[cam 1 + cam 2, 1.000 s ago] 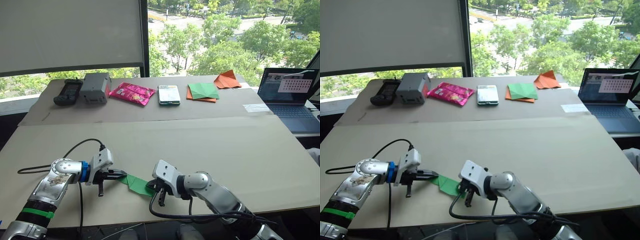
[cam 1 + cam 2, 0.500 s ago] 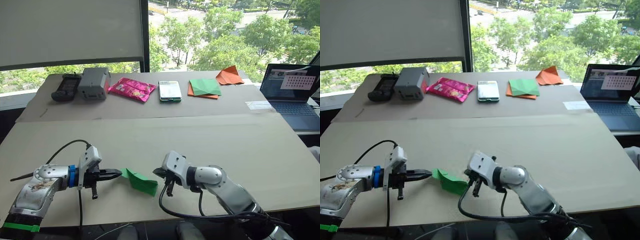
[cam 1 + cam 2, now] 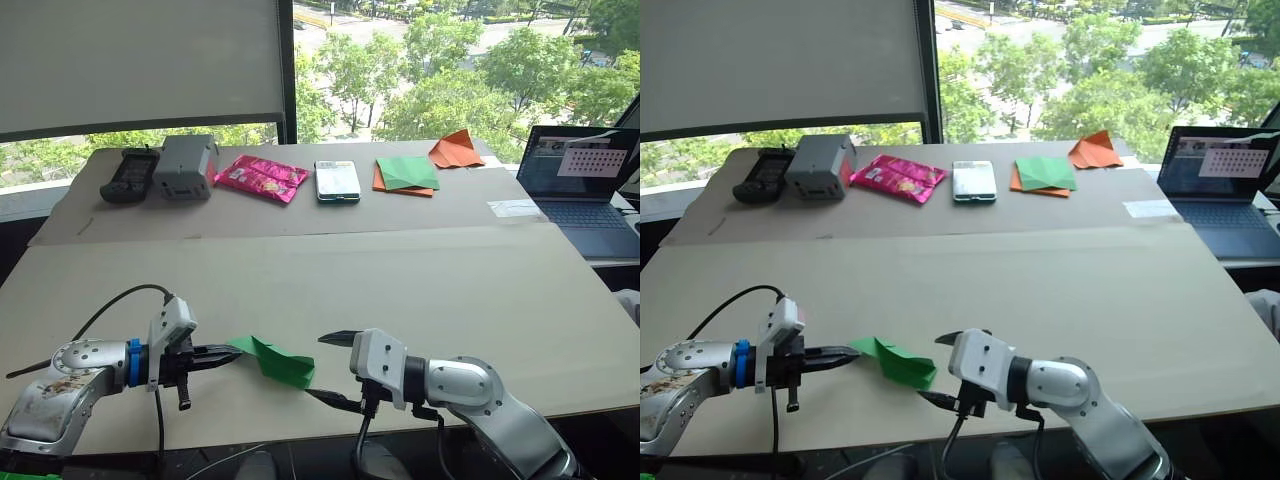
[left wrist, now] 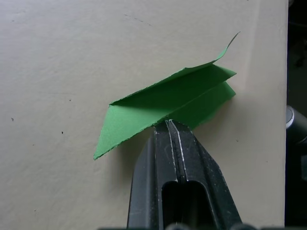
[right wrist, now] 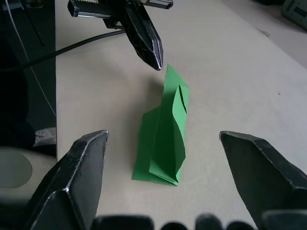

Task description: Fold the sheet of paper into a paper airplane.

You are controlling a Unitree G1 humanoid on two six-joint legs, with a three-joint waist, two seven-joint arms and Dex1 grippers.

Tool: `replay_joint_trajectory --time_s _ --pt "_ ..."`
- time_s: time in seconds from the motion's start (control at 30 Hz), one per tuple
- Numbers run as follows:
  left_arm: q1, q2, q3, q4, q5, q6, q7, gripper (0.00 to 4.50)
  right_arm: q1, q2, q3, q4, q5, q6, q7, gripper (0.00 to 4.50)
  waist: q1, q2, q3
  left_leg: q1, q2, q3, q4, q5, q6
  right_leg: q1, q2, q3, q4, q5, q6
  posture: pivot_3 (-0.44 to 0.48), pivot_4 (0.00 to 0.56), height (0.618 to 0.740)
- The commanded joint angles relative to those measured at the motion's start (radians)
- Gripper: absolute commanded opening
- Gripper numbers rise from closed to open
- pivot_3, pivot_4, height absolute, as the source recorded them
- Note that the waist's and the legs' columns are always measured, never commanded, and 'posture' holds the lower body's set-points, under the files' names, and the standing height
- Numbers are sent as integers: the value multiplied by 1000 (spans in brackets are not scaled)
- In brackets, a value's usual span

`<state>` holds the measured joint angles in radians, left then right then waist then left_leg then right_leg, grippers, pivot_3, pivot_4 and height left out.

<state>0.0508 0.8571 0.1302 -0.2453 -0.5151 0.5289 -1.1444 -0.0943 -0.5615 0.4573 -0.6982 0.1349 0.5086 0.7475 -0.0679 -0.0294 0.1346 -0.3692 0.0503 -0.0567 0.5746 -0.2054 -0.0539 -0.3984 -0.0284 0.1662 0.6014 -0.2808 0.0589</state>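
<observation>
Near table (image 3: 420,290) bare around folded sheet of paper (image 3: 275,361); left gripper (image 3: 232,354) at its left end, right gripper (image 3: 328,368) spread wide just right. Far edge row: remote (image 3: 127,176), grey box (image 3: 184,167), pink packet (image 3: 263,178), phone (image 3: 337,181), paper stack (image 3: 405,176), laptop (image 3: 585,180) at right.

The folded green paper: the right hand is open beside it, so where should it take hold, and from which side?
Judging by its pose, grip the free blunt end of the sheet of paper, coming from the robot's right, level with the table. The left hand is shut at the opposite end, and the folded layers stand up as a ridge that the open right hand could likely straddle and pinch together.
</observation>
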Motion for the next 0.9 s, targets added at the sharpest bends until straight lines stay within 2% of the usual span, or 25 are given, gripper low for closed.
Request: replay_joint_trajectory --time_s 0.03,0.37,0.57,0.7,0.9 --pt "-18 2 -4 -13 -2 -6 3 0 -10 6 14 1 -17 -58 4 3947 0 0 0 0 0 0 0 0 0 0 0 0 0 0 0 0 150 740" --pt "-54 12 -22 -25 -20 20 -19 0 -5 -12 82 -45 -51 -129 46 3947 0 -1 -1 0 0 0 0 0 0 0 0 0 0 0 0 0 150 740" --pt "-90 -8 8 5 -28 2 -7 0 -32 -3 121 33 -100 -131 57 3947 1 -1 -1 0 0 0 0 0 0 1 0 0 0 0 0 0 150 740" --pt "-62 4 32 -37 -49 13 -15 1085 -47 49 140 103 -118 -133 34 3993 -1 -1 -2 1 0 0 0 2 3 1 1 0 0 0 0 0 150 740" --pt "-14 0 56 -83 -67 25 14 3170 -94 129 133 201 -127 -138 14 3993 -1 -1 -2 1 0 0 1 4 6 3 1 0 1 1 0 0 150 740"
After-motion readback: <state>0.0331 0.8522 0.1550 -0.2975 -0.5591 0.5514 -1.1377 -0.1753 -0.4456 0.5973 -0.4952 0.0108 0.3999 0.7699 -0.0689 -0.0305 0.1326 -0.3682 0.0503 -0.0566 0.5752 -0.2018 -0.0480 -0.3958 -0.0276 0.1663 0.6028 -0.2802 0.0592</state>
